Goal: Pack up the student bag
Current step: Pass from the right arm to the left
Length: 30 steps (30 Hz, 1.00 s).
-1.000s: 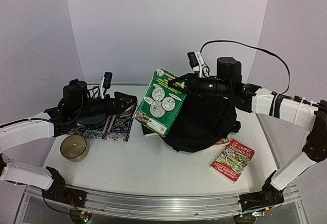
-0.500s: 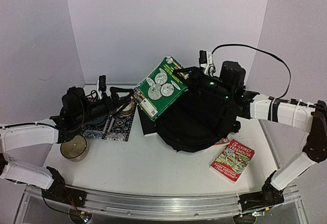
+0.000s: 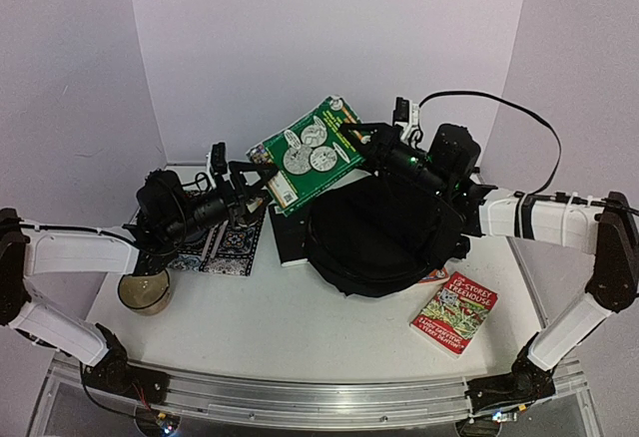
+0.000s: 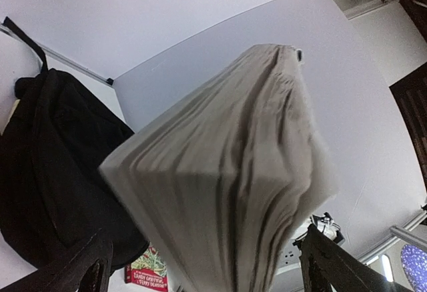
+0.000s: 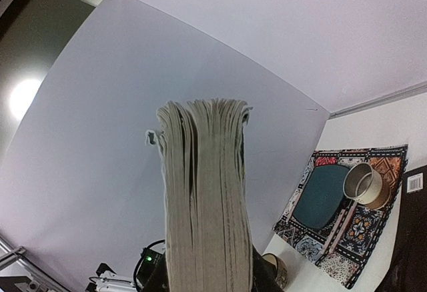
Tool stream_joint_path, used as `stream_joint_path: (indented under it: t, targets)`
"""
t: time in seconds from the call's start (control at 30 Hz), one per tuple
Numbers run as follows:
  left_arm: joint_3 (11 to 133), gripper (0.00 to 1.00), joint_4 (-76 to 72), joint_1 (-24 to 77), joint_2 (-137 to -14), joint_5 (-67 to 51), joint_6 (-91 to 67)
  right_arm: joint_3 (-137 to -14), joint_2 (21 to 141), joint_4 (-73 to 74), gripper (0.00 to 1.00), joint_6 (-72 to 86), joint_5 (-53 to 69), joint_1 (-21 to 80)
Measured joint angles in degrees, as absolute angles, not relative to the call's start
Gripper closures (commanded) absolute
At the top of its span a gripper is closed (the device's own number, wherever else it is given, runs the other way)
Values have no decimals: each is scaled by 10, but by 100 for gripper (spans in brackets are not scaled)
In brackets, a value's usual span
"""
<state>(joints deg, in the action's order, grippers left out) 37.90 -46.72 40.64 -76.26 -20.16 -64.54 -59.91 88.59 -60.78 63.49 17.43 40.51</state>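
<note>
Green book [image 3: 308, 150] lifted higher, student bag [image 3: 379, 242] beneath

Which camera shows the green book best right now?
Top external: it shows the back cover of the green book, held by the right gripper above the student bag. Both wrist views show only its page edges.

student bag [image 3: 374, 242]: matt black cloth | green book [image 3: 308, 150]: glossy cover, rough paper pages | bench [image 3: 300, 327]: smooth matt white
</note>
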Motion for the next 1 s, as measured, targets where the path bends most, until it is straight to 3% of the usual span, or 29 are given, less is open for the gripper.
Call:
stream_joint_path:
  t: [0.1,0.4,0.67,0.7,1.0]
  targets:
    - [394,9,-500,407,-777,-209,-656,-589,891,-624,100,650,175,405]
    - [404,45,-558,407,-802,-213,-692,-557,891,-654,100,671,173,405]
    - [401,93,-557,406,-803,-211,-705,-538,891,-674,99,675,169,405]
    - [399,99,-559,406,-804,-209,-710,-538,891,-674,96,673,168,405]
    - [359,100,-568,401,-804,-199,-721,-540,884,-564,44,583,170,405]
